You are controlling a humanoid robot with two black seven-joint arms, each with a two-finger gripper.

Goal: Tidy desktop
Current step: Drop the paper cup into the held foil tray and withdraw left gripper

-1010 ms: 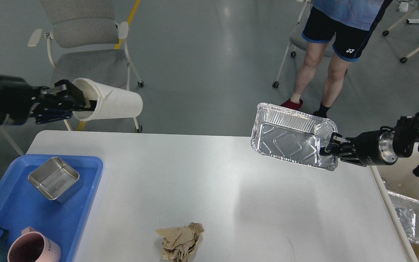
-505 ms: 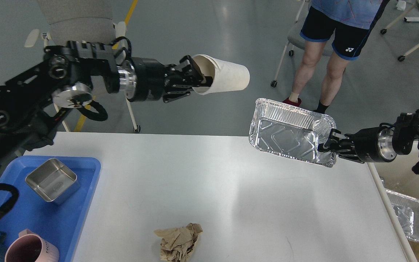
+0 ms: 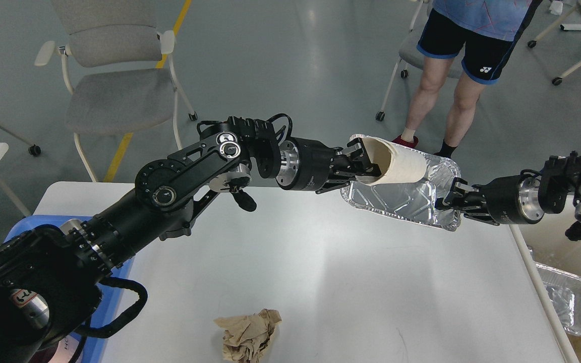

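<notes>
The white desktop fills the lower part of the head view. My left gripper reaches far right above it and is shut on the rim of a white paper cup, which lies on its side inside a foil tray. My right gripper is shut on the right rim of that foil tray and holds it tilted above the desktop's far right part. A crumpled brown paper ball lies on the desktop near the front edge.
A blue plastic tray at the left is mostly hidden by my left arm. A second foil tray lies below the desktop's right edge. A grey chair and a standing person are beyond the far edge.
My left arm has swung far to the right and lower, carrying the paper cup into the foil tray. The right gripper with the tray has barely moved.
</notes>
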